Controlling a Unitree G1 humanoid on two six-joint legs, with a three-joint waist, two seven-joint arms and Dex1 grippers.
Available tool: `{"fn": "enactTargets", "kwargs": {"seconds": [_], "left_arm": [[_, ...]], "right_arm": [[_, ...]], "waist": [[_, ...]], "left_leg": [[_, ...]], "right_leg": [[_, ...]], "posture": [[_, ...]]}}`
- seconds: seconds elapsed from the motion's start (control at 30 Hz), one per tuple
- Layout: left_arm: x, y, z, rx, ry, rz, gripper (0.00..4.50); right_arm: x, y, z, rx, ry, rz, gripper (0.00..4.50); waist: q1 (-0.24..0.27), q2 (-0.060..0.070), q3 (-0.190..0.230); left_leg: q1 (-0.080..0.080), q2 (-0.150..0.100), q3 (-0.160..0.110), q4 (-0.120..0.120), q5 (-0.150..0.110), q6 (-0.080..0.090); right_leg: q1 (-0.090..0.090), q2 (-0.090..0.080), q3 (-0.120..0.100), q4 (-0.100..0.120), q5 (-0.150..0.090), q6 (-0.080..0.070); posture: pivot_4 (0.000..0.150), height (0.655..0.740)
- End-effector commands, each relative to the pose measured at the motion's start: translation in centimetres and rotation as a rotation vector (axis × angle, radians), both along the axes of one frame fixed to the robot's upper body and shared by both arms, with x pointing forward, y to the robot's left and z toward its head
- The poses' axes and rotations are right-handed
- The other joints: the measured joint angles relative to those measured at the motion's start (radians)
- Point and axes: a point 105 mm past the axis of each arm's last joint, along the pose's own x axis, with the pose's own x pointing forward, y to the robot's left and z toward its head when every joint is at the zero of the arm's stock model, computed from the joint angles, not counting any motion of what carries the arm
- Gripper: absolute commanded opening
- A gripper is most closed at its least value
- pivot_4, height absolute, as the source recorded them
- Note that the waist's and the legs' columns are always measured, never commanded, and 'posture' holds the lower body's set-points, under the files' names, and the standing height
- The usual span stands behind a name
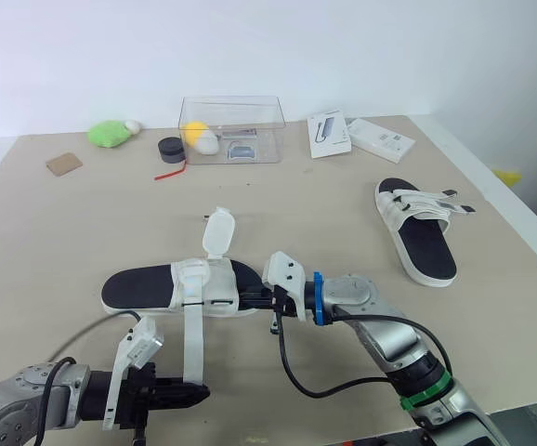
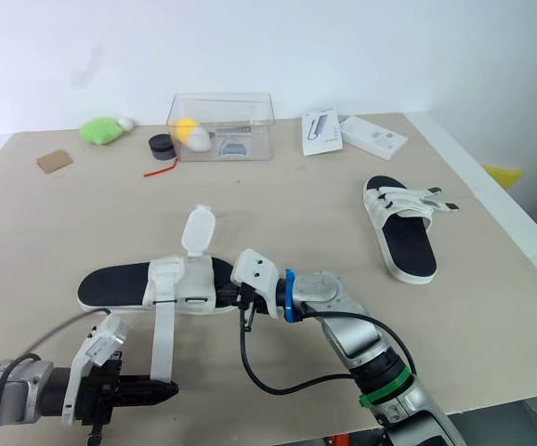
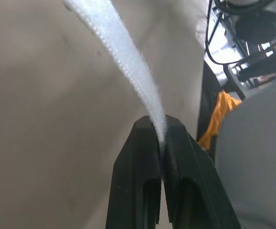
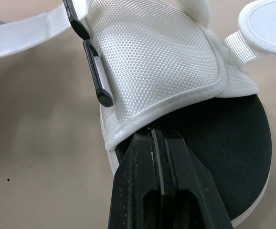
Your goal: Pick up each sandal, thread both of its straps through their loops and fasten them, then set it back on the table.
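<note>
White hook-and-loop strap (image 3: 123, 67) is clamped in your left jaws, which are fully closed on its end. It runs straight from them up to the near sandal (image 1: 143, 286). Your right jaws are pressed together, tips at that sandal's right-hand end under the edge of its white upper (image 4: 152, 62). You cannot tell whether they pinch anything. The sandal lies on the counter (image 1: 55, 232), its other strap (image 1: 218, 232) standing open. The second sandal (image 1: 417, 232) lies well apart, to your right.

Left pincer (image 3: 161, 139) is clamped on the strap (image 3: 123, 62), while the right pincer (image 4: 158, 136), forearm angled inward, is closed tight.
</note>
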Motion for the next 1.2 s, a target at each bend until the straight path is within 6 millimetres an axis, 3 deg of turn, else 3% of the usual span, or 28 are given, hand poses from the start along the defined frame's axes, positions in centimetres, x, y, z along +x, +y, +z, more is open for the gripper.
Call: {"fn": "enactTargets", "kwargs": {"seconds": [0.03, 0.13, 0.2, 0.3, 0.63, 0.87, 1.03, 1.2], "left_arm": [[1.0, -0.3, 0.9, 0.025, -0.127, 0.017, 0.06], [1.5, 0.4, 1.7, 0.044, -0.193, 0.051, 0.82], [0.7, 1.1, 2.0, 0.065, -0.222, 0.062, 1.65], [-0.2, 2.4, 1.9, 0.14, -0.284, 0.08, 2.33], [-0.3, 5.2, 1.1, 0.34, -0.607, 0.02, 2.33], [2.8, 6.8, 1.8, 0.53, -1.085, -0.022, 2.33], [3.1, 6.1, 2.1, 0.58, -1.413, -0.166, 2.33], [2.3, 5.4, 2.4, 0.569, -1.645, -0.283, 2.33]], "right_arm": [[-0.4, -0.1, -1.1, -0.032, 0.037, 0.006, 0.0], [-0.4, -0.1, -1.2, -0.033, 0.037, 0.008, 0.0], [-0.4, -0.2, -1.2, -0.034, 0.039, 0.008, 0.0], [-0.5, -0.2, -1.3, -0.031, 0.051, 0.015, 0.0], [-0.7, 0.2, -1.5, -0.039, 0.054, 0.057, 0.0], [-0.7, 0.0, -1.5, -0.04, 0.055, 0.057, 0.0], [-0.6, 0.0, -1.5, -0.04, 0.053, 0.054, 0.0], [-0.5, 0.0, -1.5, -0.042, 0.048, 0.055, 0.0]], "waist": [[0.0, 0.0, 0.0], [0.0, 0.0, 0.0], [-0.001, 0.0, 0.0], [-0.003, 0.0, 0.0], [0.0, 0.0, 0.0], [0.0, 0.0, 0.0], [0.0, 0.0, 0.0], [0.0, -0.001, -0.001]], "left_leg": [[0.0, 0.0, 0.0, 0.0, 0.0, 0.0], [0.0, 0.0, 0.0, 0.0, 0.0, 0.0], [0.0, 0.0, 0.0, 0.0, 0.0, 0.0], [0.001, 0.002, 0.001, -0.001, -0.002, -0.003], [0.002, 0.001, 0.001, -0.001, -0.003, -0.005], [0.002, 0.003, 0.002, -0.002, -0.004, -0.006], [0.003, 0.004, 0.008, -0.002, -0.004, -0.007], [0.003, 0.007, 0.012, -0.002, -0.005, -0.008]], "right_leg": [[0.0, 0.0, 0.0, 0.0, 0.0, 0.0], [0.0, 0.0, 0.0, 0.0, 0.0, 0.0], [0.0, 0.0, 0.0, 0.0, 0.0, 0.0], [-0.001, 0.001, 0.0, 0.0, -0.002, -0.002], [0.0, 0.001, 0.0, 0.0, -0.003, -0.003], [0.0, 0.001, 0.0, 0.0, -0.004, -0.003], [0.0, 0.001, 0.001, 0.0, -0.004, -0.003], [0.0, 0.0, 0.002, 0.0, -0.003, -0.002]], "posture": [[0.15, 0.74], [0.15, 0.74], [0.15, 0.74], [0.15, 0.74], [0.15, 0.74], [0.15, 0.74], [0.15, 0.74], [0.15, 0.74]]}}
